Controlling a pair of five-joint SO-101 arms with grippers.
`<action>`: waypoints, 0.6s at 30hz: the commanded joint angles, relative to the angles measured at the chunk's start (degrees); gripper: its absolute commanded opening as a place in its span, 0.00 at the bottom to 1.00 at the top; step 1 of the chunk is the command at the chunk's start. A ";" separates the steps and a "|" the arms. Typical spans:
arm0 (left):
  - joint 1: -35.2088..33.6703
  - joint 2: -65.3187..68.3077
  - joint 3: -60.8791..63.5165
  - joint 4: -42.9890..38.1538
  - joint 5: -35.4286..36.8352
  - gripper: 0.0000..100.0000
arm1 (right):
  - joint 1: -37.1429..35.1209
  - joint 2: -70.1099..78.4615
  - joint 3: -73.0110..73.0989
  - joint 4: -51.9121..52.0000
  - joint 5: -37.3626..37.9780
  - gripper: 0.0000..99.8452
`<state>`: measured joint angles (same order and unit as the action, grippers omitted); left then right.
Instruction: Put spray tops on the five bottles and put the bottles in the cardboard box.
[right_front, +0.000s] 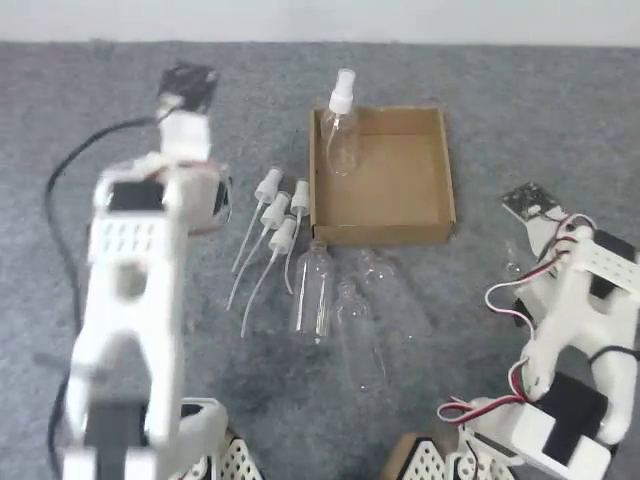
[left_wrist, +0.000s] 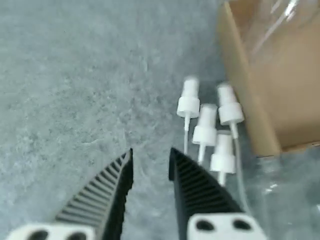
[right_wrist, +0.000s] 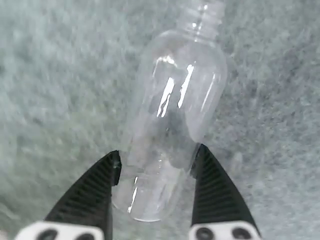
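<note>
**Right wrist view.** A clear bottle (right_wrist: 172, 115) with no top lies on the grey table (right_wrist: 45, 75). Its base end sits between the fingers of the right gripper (right_wrist: 156, 162), and its neck points away. The fingers are only slightly open and run close along the bottle's two sides.

**Left wrist view.** The left gripper (left_wrist: 150, 160) hangs over bare table with its fingers slightly parted and nothing between them. It is just beside four loose spray tops (left_wrist: 205, 131), which lie next to the cardboard box (left_wrist: 270, 90).

**High view.** This view adds a capped bottle (right_front: 340, 135) at the box's far left corner. It also shows three uncapped bottles (right_front: 312, 290) lying on the table in front of the box.
</note>
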<state>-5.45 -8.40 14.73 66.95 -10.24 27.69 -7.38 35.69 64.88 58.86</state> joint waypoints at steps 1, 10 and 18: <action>0.09 14.42 -14.29 0.18 -1.67 0.12 | 2.15 -0.48 3.96 0.75 10.46 0.01; 2.90 38.95 -40.66 6.86 -1.85 0.12 | 1.98 -0.48 6.42 0.22 12.31 0.01; 7.12 51.16 -54.64 10.99 -1.58 0.15 | 2.33 -0.48 6.51 0.22 12.31 0.01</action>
<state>0.97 41.54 -34.68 77.32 -11.74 29.10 -8.97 40.00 64.79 70.37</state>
